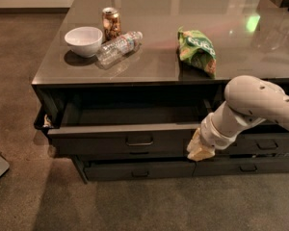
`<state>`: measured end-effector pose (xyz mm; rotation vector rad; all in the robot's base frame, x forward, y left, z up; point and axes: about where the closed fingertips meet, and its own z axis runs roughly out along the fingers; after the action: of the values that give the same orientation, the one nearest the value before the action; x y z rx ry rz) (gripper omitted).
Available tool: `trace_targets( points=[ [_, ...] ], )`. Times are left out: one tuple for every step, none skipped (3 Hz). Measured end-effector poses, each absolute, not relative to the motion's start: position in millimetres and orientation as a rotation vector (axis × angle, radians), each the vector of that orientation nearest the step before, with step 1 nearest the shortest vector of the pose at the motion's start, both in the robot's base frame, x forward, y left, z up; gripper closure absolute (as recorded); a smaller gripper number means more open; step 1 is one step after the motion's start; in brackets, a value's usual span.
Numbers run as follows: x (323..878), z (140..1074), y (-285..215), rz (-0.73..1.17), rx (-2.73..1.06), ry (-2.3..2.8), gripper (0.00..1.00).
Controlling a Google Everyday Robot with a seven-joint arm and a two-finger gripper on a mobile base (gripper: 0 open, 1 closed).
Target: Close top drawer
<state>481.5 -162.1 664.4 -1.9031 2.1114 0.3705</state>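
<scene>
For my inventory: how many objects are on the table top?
4: a white bowl at left, a can behind it, a plastic bottle beside the bowl, a green bag further right. Others may lie outside view. The gripper is at the right end of the open top drawer.

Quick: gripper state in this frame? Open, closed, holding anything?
Gripper: cannot be told whether open or closed; it is low in front of the right end of the pulled-out top drawer, with nothing visibly held.

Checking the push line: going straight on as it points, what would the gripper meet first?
Likely the floor in front of the open top drawer, near its right end; the gripper hangs before it, angled down-left. Depth is unclear, so maybe the drawer below.
</scene>
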Motion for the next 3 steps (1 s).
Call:
trace_targets(
  points=[
    [503,657,-166,0.323,-1.845,2.164,0.88],
    [524,645,-173,0.262,-1.761,2.231,1.00],
    [548,642,-175,0.174,-1.651,2.275,0.81]
  ],
)
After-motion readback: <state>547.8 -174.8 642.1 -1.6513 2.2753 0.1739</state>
